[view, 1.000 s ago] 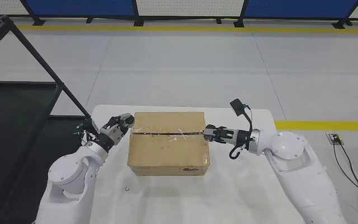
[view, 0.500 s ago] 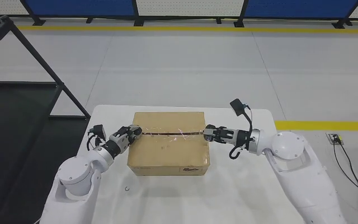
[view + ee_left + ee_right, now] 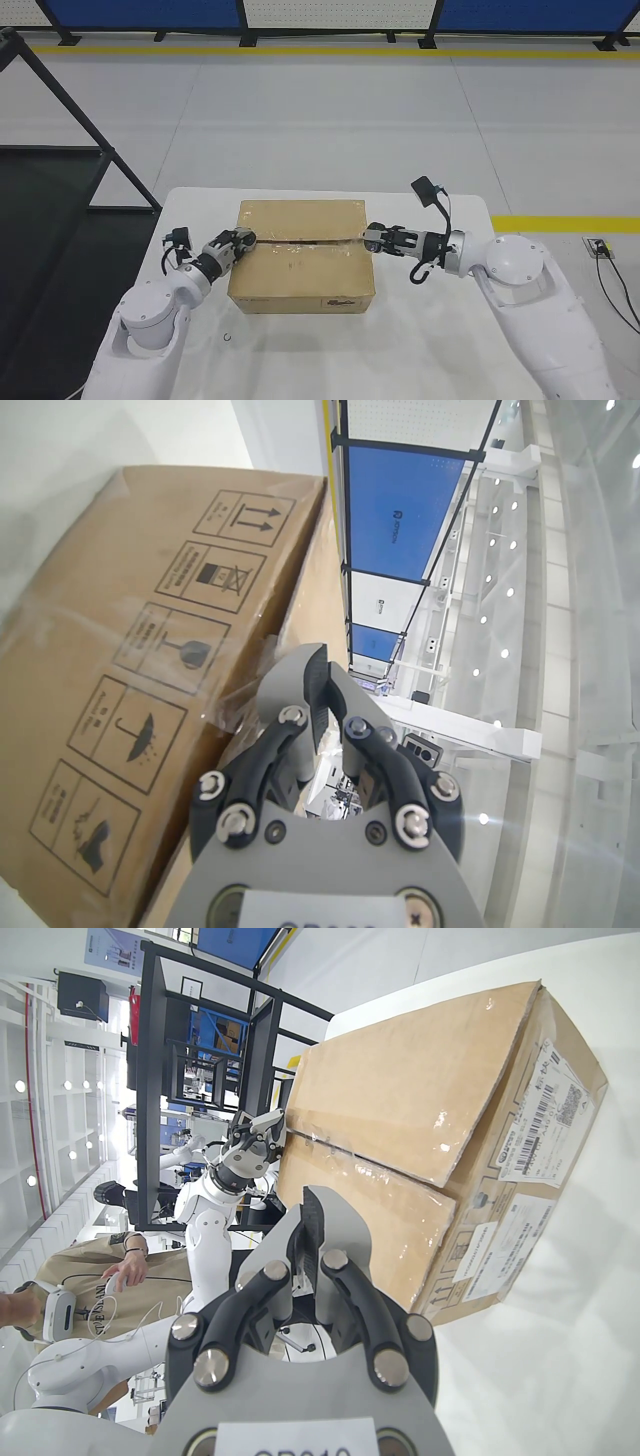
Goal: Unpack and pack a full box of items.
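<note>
A brown cardboard box [image 3: 300, 270] stands in the middle of the white table [image 3: 430, 340], flaps down. Clear tape [image 3: 320, 238] runs along its top seam, crumpled and split, with a dark gap along the left part. My left gripper [image 3: 245, 239] is shut, its tips against the left end of the seam. In the left wrist view its fingertips [image 3: 320, 672] press together beside the box [image 3: 150, 625] and wrinkled tape [image 3: 240, 700]. My right gripper [image 3: 369, 238] is shut at the seam's right end, above the box [image 3: 400, 1128]. The left gripper [image 3: 275, 1125] shows at the far end.
A small ring-like bit [image 3: 229, 336] lies on the table in front of the box's left corner. A black metal frame [image 3: 100, 150] stands off the table's left side. Bare table lies in front of the box and to its right.
My left gripper has swung from beside the box's left back corner onto the left end of the seam. The tape there now looks split. The right arm has kept still.
</note>
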Controlling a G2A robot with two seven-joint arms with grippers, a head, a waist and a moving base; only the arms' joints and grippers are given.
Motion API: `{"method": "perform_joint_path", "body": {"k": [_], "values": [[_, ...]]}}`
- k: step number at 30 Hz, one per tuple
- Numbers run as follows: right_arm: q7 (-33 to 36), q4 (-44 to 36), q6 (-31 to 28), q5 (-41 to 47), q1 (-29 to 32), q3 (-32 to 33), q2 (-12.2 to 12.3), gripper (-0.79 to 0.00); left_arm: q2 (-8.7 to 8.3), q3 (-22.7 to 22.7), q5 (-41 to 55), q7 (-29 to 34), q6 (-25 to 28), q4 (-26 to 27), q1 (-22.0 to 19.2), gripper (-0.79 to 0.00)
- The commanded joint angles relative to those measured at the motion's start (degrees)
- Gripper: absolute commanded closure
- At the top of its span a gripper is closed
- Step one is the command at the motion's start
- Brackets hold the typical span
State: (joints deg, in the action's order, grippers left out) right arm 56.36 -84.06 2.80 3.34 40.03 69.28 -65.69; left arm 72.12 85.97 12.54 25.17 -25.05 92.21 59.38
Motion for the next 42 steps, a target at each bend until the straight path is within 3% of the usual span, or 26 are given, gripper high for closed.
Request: {"method": "perform_joint_path", "body": {"k": [1, 13, 19, 30, 42], "values": [[-0.9, -0.4, -0.2, -0.1, 0.5, -0.1, 0.0, 0.0, -0.04, 0.0, 0.2, -0.3, 0.1, -0.1, 0.1, 0.0], [-1.7, -3.4, 0.2, -0.8, 0.8, -1.1, 0.1, 0.0, 0.25, 0.1, 5.1, -4.2, 3.2, 0.3, 0.6, 0.0], [-1.5, -3.8, -0.1, -0.8, 0.8, -1.3, 0.2, 0.0, 0.62, -1.1, 7.3, -7.5, 2.3, -1.0, -1.2, 0.0], [-1.6, -5.8, 0.3, -1.0, 0.9, -1.4, 0.5, 0.0, 0.21, -2.4, 5.1, -5.4, 0.7, -3.1, -2.6, 0.0], [-1.7, -5.5, 1.3, -0.9, -2.9, -4.5, -0.1, 0.0, 0.07, -2.9, 5.5, -5.8, 0.7, -2.8, -2.6, 0.0]]}}
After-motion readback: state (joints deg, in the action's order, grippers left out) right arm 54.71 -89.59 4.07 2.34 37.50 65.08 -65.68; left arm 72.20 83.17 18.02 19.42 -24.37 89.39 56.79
